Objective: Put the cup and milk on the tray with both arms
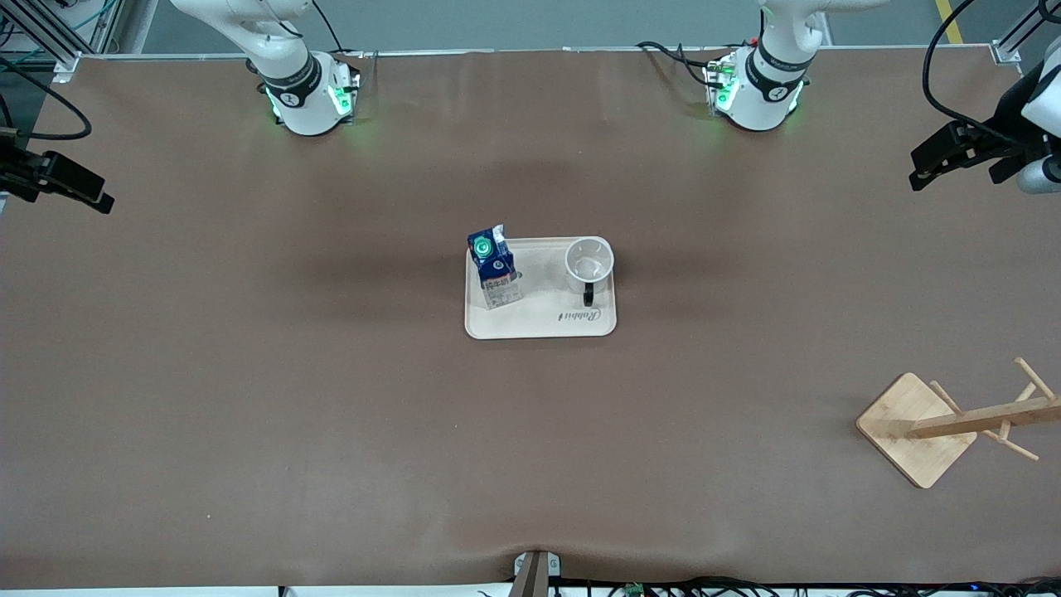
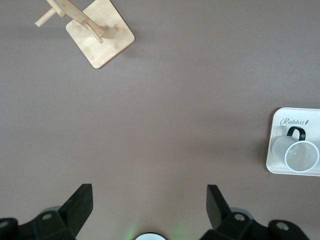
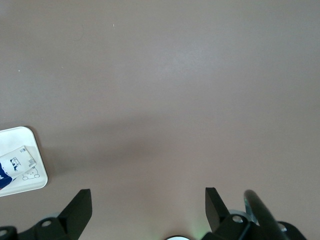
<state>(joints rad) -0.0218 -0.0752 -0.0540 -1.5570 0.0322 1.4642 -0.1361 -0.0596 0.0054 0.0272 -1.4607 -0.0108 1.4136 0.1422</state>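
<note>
The milk point(image 1: 495, 269) and the cup point(image 1: 589, 264) are standing upright on the tray point(image 1: 540, 323) in the middle of the desk, milk toward the right arm's end, cup toward the left arm's. The left gripper point(image 2: 150, 202) is hanging spread and empty over the desk's edge at its arm's end. The right gripper point(image 3: 148, 202) is waiting likewise, spread and empty, at the other end.

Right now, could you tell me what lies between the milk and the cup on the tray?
Nothing: between the milk and the cup only bare tray shows, in the front view.
</note>
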